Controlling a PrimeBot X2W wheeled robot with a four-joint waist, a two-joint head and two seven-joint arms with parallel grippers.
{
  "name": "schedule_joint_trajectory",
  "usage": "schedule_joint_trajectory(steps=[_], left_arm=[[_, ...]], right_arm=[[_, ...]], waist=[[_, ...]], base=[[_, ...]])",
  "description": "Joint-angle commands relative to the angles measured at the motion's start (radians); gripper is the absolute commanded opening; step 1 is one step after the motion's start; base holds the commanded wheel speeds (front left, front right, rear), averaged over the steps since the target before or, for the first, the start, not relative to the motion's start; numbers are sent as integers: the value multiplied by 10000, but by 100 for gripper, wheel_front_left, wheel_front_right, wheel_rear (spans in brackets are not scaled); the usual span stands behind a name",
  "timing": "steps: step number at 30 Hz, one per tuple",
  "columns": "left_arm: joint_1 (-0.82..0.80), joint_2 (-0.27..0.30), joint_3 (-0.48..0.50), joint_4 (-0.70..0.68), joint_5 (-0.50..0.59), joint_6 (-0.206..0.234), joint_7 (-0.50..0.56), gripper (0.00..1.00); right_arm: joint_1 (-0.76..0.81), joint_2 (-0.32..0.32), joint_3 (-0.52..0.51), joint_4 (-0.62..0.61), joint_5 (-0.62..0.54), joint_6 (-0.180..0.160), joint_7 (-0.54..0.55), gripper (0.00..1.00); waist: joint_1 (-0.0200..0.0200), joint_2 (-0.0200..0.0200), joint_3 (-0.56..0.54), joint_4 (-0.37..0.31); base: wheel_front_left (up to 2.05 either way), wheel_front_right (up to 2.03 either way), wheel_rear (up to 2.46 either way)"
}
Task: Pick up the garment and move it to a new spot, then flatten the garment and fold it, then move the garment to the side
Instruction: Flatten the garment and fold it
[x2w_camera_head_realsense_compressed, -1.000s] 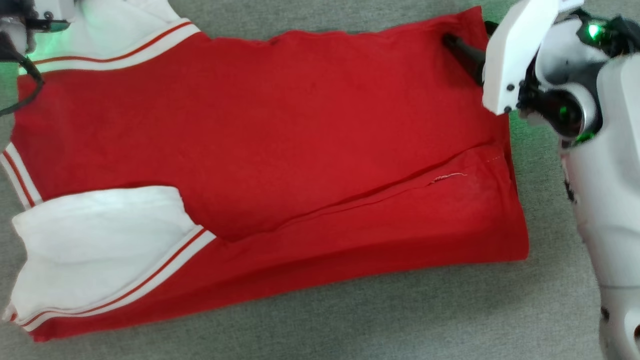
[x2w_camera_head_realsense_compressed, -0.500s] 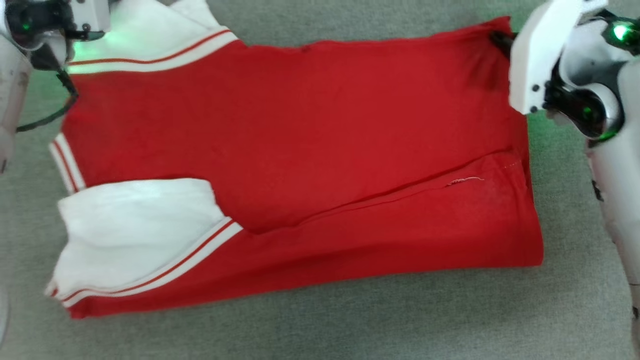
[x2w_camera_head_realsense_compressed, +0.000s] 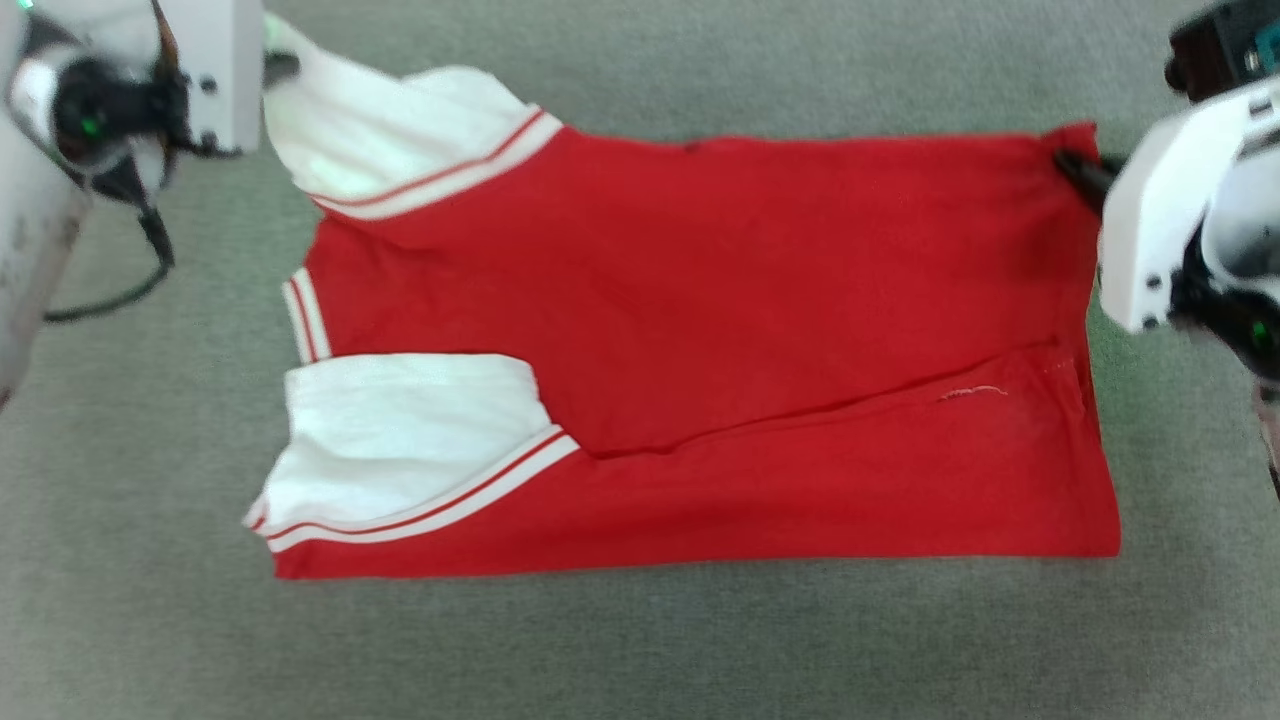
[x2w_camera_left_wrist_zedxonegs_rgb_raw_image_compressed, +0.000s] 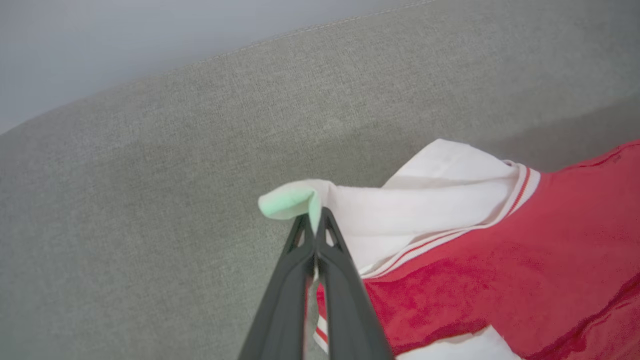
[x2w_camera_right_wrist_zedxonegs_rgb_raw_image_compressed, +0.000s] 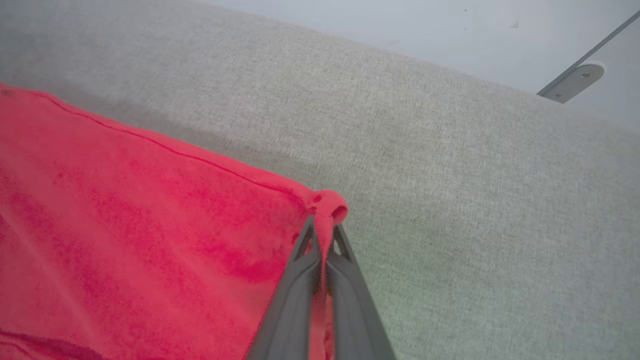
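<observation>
**Both pincers gripping the jersey's far edge**

From my station, the red jersey lies spread on the grey upholstered surface, plain side up, collar end to the left and hem to the right. The near white sleeve is folded flat onto the red body, and its striped trim runs diagonally. A long crease crosses the near right part of the cloth.

My left gripper has its two dark fingers pressed together on the tip of the far white sleeve. The sleeve is drawn up and out to the far left (the pinched tip looks green under the arm's light).

My right gripper is likewise clamped on cloth, at the hem corner on the far right. A small nub of red fabric pokes out past the fingertips, and the far edge runs fairly straight from there towards the far white sleeve.

Beyond the surface, the right wrist view shows a pale wall with a metal bracket.
</observation>
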Motion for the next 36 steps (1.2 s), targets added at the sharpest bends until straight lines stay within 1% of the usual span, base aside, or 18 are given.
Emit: schedule_joint_trajectory(steps=[1, 3, 4, 6, 9, 12, 15, 18, 22, 23, 24, 25, 26, 27, 28, 31, 33, 36], left_arm=[[449, 161, -80, -461, -81, 74, 211, 0], [781, 402, -157, -1083, -124, 264, 374, 0], [781, 402, -157, -1083, -124, 264, 374, 0], [1265, 644, -241, -1862, -229, 513, 569, 0], [2060, 1082, -365, -3214, -461, 1067, 896, 0], [2938, 1585, -516, -4639, -715, 1724, 1196, 0], [3731, 1946, -668, -5770, -921, 2329, 1321, 0], [4387, 2118, -860, -6362, -1028, 2761, 1308, 0], [5022, 2000, -949, -6322, -1199, 2901, 1040, 0], [5058, 1964, -972, -6259, -1108, 2801, 888, 17], [5096, 1897, -914, -6160, -1079, 2770, 672, 31], [5197, 1834, -858, -6023, -1114, 2735, 475, 37], [5285, 1796, -858, -5934, -1104, 2670, 324, 50], [5355, 1757, -866, -5848, -1045, 2652, 175, 96], [5423, 1729, -850, -5797, -1052, 2599, 46, 100], [5642, 1674, -724, -5767, -1137, 2538, -395, 100], [5902, 1709, -583, -5798, -1263, 2597, -751, 100], [6184, 1800, -391, -6016, -1178, 2573, -1501, 100]], right_arm=[[607, -214, -137, -412, 157, -16, 239, 0], [1139, -415, -317, -843, 279, -16, 525, 0], [1139, -415, -317, -843, 279, -16, 525, 0], [1665, -544, -586, -1241, 359, -16, 775, 0], [2568, -653, -1017, -1760, 460, -16, 1156, 0], [3395, -585, -1477, -2168, 501, -16, 1514, 0], [4063, -422, -1843, -2328, 380, -16, 1750, 0], [4496, -172, -1995, -2225, 291, -16, 1900, 0], [4691, 154, -1949, -1909, 258, -16, 1775, 0], [4707, 199, -1932, -1794, 245, -16, 1707, 3], [4711, 239, -1881, -1714, 210, -16, 1629, 42], [4710, 297, -1847, -1633, 197, -16, 1552, 99], [4723, 338, -1828, -1556, 192, -16, 1518, 100], [4742, 369, -1814, -1516, 213, -16, 1460, 100], [4760, 399, -1831, -1503, 252, -16, 1413, 100], [4972, 460, -1877, -1533, 399, -16, 1422, 100], [5075, 481, -1967, -1652, 489, -16, 1379, 100], [5325, 493, -2201, -1814, 607, -16, 1418, 100]], waist=[[0, 0, -652, 548], [0, 0, -800, 660], [0, 0, -800, 660], [0, 0, -927, 765], [0, 0, -1083, 875], [0, 0, -1208, 936], [0, 0, -1332, 960], [0, 0, -1469, 944], [0, 0, -1643, 892], [0, 0, -1686, 882], [0, 0, -1740, 875], [0, 0, -1808, 864], [0, 0, -1874, 855], [0, 0, -1956, 856], [0, 0, -2037, 859], [0, 0, -2316, 906], [0, 0, -2507, 938], [0, 0, -2757, 1009]], base=[[0, 0, 0], [0, 0, 0], [0, 0, 0], [0, 0, 0], [0, 0, 0], [0, 0, 0], [0, 0, 0], [0, 0, 0], [0, 0, 0], [0, 0, 0], [0, 0, 0], [0, 0, 0], [0, 0, 0], [0, 0, 0], [0, 0, 0], [0, 0, 0], [0, 0, 0], [0, 0, 0]])
